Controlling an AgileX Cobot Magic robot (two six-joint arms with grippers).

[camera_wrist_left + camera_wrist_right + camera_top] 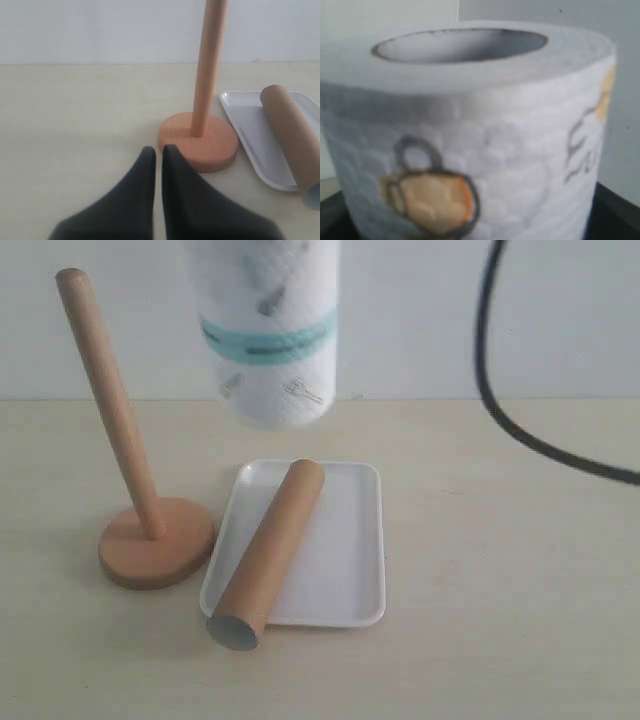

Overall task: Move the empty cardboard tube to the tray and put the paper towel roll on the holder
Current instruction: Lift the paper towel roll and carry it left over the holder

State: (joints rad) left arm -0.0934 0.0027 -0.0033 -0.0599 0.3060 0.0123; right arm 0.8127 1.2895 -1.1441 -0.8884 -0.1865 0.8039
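Paper towel roll [268, 330] aloft! It hangs high over the table [500, 620], above the far end of the tray [345, 570] as the exterior view shows it, and off to one side of the holder [122, 440], not over the post. The right gripper [470, 220] looks clamped on it, though only dark slivers show either side of the roll in the wrist view. The left gripper [158, 155] is held back from the holder, fingers pressed together, holding nothing. The cardboard tube [268, 552] lies slantwise on the tray, its near end poking out over the rim. Now the danger: that hollow core must meet a thin post. Arrive off-centre or tilted and the roll could catch the tip, topple the stand, even knock the overhanging tube off the tray.
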